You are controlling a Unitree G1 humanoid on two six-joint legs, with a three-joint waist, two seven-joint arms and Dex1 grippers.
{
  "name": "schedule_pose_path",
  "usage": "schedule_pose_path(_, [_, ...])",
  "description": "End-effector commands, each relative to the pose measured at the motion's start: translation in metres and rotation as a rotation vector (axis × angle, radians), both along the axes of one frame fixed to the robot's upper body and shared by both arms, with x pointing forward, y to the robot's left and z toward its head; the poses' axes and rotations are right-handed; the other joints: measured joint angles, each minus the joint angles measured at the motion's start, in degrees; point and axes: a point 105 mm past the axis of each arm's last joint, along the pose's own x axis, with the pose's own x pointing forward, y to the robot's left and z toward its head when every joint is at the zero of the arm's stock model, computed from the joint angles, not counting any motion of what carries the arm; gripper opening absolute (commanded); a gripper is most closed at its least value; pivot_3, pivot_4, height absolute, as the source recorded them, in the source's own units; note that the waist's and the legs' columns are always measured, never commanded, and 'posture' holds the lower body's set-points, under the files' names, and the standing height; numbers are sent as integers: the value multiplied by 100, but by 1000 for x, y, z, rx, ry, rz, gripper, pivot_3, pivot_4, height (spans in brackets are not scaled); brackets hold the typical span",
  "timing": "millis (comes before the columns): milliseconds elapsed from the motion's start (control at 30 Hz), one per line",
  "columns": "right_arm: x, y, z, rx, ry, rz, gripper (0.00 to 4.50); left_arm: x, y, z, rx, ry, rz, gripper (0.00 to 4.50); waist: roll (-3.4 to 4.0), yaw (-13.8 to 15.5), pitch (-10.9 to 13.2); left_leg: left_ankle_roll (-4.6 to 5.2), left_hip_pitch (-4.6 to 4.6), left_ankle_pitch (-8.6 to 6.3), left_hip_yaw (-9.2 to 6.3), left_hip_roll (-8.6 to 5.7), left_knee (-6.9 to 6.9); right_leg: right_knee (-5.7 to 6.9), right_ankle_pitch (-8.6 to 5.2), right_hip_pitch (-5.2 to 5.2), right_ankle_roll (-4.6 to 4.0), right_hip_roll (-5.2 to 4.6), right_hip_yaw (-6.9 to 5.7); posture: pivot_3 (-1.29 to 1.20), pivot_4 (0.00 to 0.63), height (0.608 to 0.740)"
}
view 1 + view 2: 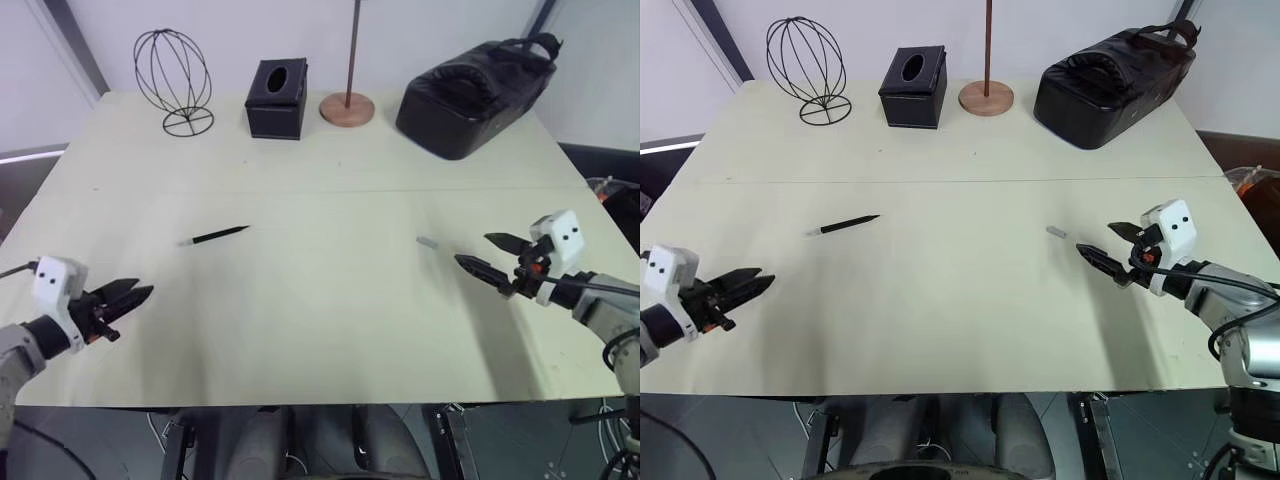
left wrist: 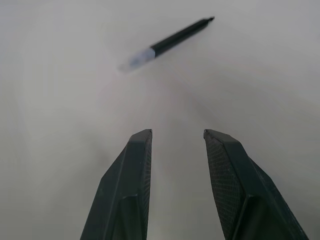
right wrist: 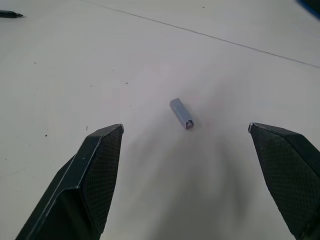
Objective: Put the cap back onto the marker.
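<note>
The marker (image 1: 215, 236), a thin black stick with a pale grey end, lies uncapped on the cream table (image 1: 320, 330), left of centre. Its black tip points right. The cap (image 1: 428, 242), a tiny grey cylinder, lies by itself right of centre. My left gripper (image 1: 143, 289) hovers near the front left edge, open by a narrow gap, empty, aimed toward the marker (image 2: 175, 37) some way ahead. My right gripper (image 1: 472, 249) stands wide open just right of the cap (image 3: 181, 113), which lies on the table a short way ahead of its fingertips.
Along the back edge stand a black wire globe stand (image 1: 173, 78), a black tissue box (image 1: 277, 98), a brown rod on a round base (image 1: 348, 105) and a black bag (image 1: 478, 95). A seam line crosses the table behind the marker and cap.
</note>
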Motion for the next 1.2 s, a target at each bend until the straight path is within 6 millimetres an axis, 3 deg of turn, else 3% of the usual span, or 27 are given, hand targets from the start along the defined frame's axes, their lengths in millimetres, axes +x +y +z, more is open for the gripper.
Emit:
schedule_pose_path(33, [0,0,8,-11,-43,-3,4141,1,-3,5,28,-32,-9,1699,0,-4,0,0,0,0,0,0,-2,0,0,-1,0,0,0,0,150,740])
schedule_pose_path(533, [3,4,6,-41,-72,-17,4141,2,13,1,101,-43,23,1699,0,-3,0,0,0,0,4,0,-21,-2,1,-10,1,0,2,0,150,740])
schedule_pose_path(967, [6,13,8,-34,-98,6,4141,19,14,9,119,-88,-12,1699,0,-3,0,0,0,0,4,0,-22,-1,4,-11,4,0,1,0,150,740])
schedule_pose_path(1067, [5,21,12,-16,-89,52,4141,27,15,14,137,-101,-37,1699,1,-2,-1,-1,1,0,3,0,-23,0,6,-12,5,1,-1,0,150,740])
schedule_pose_path(1200, [1,56,34,36,-88,215,4141,52,13,27,194,-135,-124,1699,1,-1,-1,-1,1,1,3,-1,-23,3,13,-14,12,3,-4,0,150,740])
